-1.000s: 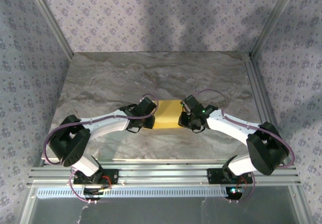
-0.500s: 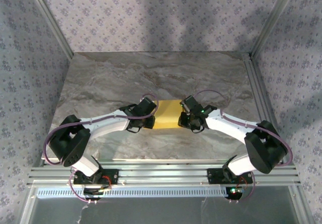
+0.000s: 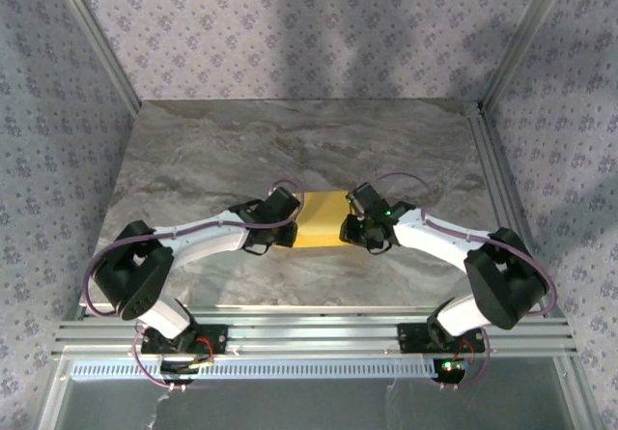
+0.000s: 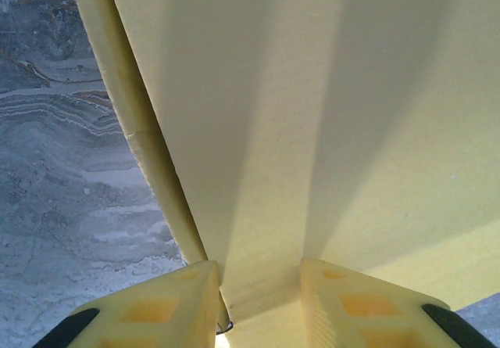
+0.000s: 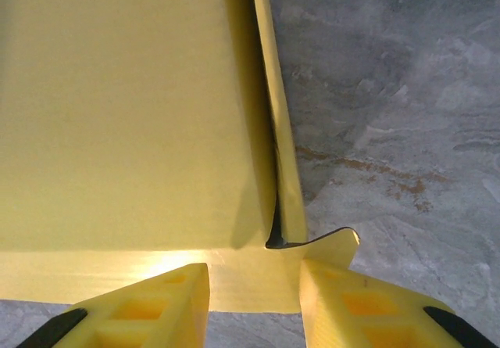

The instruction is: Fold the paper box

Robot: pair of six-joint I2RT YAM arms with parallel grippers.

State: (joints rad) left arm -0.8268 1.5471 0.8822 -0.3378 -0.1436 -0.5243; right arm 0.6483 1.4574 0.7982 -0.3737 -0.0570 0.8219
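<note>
The paper box (image 3: 323, 219) lies flat and yellow on the marble table, midway between my two arms. My left gripper (image 3: 293, 225) is at its left end. In the left wrist view the box's broad face (image 4: 312, 113) runs on to the fingers of the left gripper (image 4: 262, 285), whose jaws stand a little apart with the box's left edge pinched between them. My right gripper (image 3: 350, 225) is at the right end. There an end flap (image 5: 250, 278) lies across the gap of the right gripper (image 5: 254, 281), and a small curled tab (image 5: 336, 242) sticks out by the right finger.
Grey marble tabletop (image 3: 290, 140) stretches behind and around the box. Aluminium frame rails (image 3: 319, 331) run along the near edge, and a rail (image 3: 497, 188) borders the right side. Patterned walls enclose the cell.
The right arm's elbow has drifted slightly left and toward the box. The box and the left arm have not visibly moved.
</note>
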